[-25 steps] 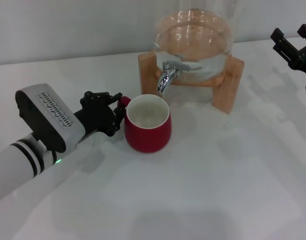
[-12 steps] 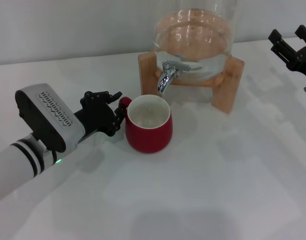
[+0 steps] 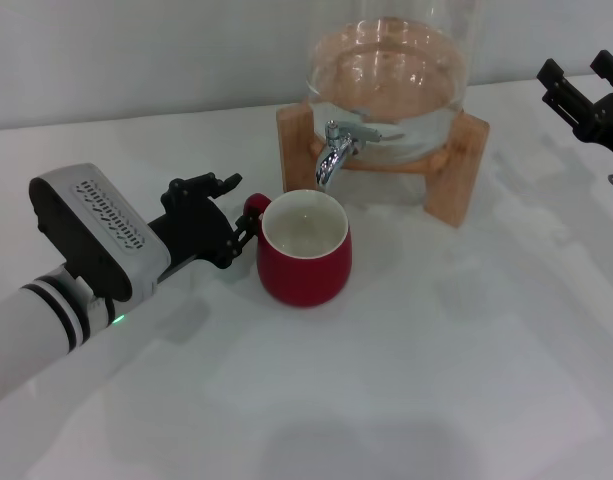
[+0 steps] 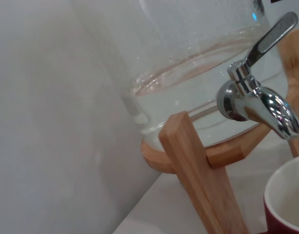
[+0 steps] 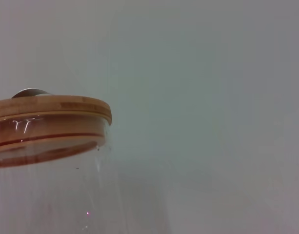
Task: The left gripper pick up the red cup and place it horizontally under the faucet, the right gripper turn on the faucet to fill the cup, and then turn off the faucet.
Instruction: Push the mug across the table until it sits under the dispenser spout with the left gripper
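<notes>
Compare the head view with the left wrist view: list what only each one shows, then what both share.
Only the head view shows the left tool at the red cup's handle and the right tool far off by the right edge. Only the left wrist view shows the faucet's lever and spout up close. Both show the faucet, the glass jar on its wooden stand, the red cup, and the white table.

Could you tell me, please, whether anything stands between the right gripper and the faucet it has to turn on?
Nothing visible does. The right gripper hangs at the far right, above the table, and the faucet sticks out from the front of the glass jar. Only the jar's wooden stand lies near that path, lower down.
</notes>
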You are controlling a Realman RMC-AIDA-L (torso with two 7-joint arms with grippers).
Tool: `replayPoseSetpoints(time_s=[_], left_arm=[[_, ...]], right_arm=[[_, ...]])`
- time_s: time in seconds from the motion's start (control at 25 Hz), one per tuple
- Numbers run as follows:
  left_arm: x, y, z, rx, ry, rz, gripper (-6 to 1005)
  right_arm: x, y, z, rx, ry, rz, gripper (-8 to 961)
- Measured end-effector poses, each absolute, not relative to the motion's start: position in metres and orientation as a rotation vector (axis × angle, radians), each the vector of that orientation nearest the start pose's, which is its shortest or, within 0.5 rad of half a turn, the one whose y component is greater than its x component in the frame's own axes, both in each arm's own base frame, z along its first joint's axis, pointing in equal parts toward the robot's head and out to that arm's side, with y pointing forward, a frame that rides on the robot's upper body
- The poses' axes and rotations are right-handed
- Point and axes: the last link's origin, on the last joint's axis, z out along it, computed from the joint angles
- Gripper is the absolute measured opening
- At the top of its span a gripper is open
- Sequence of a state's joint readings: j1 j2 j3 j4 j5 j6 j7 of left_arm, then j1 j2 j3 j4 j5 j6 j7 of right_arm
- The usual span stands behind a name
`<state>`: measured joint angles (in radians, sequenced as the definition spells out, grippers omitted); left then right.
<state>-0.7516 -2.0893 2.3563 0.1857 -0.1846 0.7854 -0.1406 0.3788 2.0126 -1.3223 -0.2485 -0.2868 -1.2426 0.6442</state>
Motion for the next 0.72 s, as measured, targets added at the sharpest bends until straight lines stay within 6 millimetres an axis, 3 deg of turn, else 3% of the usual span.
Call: replayPoseSetpoints(time_s=[0.24, 0.32, 0.72], left_arm=[[-0.2254, 0.3809, -0.1127, -2.369, 0.037, -0.365, 412], [-0.2259, 0.3817, -0.1125, -2.366, 0.033, -0.359, 504], [-0.2253, 0.3836, -0.1125, -2.364, 0.034, -0.348, 515]], right_arm=[[0.3288, 0.3391, 0.0467, -1.624, 0.597, 0.999, 853], [0.3288, 0.3391, 0.0466, -1.625, 0.597, 0.999, 853], [0.3287, 0.3391, 0.0464, -1.626, 0.597, 0.999, 850]])
